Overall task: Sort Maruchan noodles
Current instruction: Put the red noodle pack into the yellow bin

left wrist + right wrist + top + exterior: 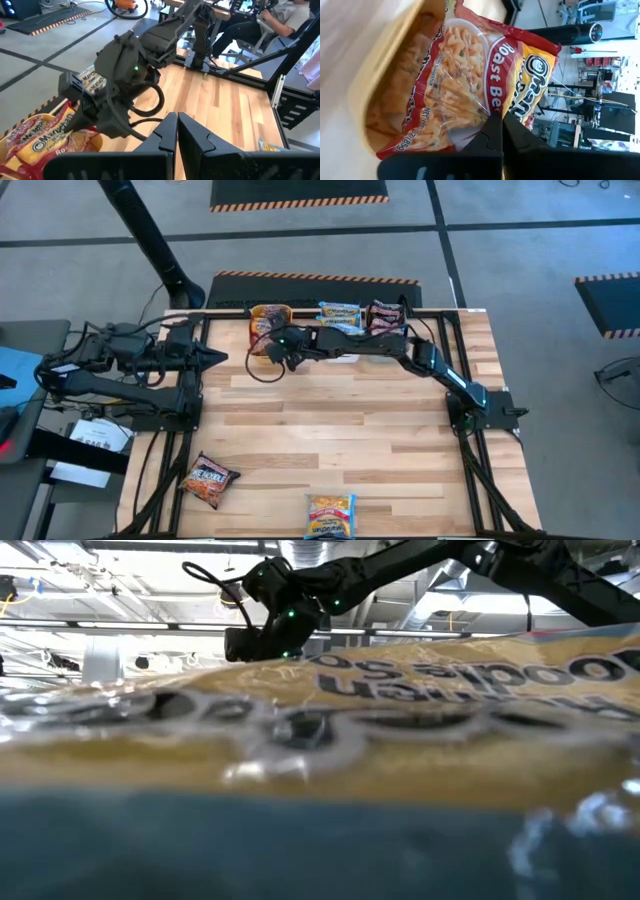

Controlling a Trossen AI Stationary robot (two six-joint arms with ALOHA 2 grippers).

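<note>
Jaws: right gripper closed, empty, over the orange bin | left gripper closed, parked at bench edge (idle) | noodles: roast-beef packet in bin; two packets unsorted near front

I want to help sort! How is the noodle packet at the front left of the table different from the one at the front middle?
The front-left packet has a dark red and orange wrapper; the front-middle packet is yellow with blue. The front-left packet lies turned at a slant; the front-middle packet sits nearly square to the table edge, right at the front. Both lie flat on the wood, outside the bins, with no gripper near them.
</note>
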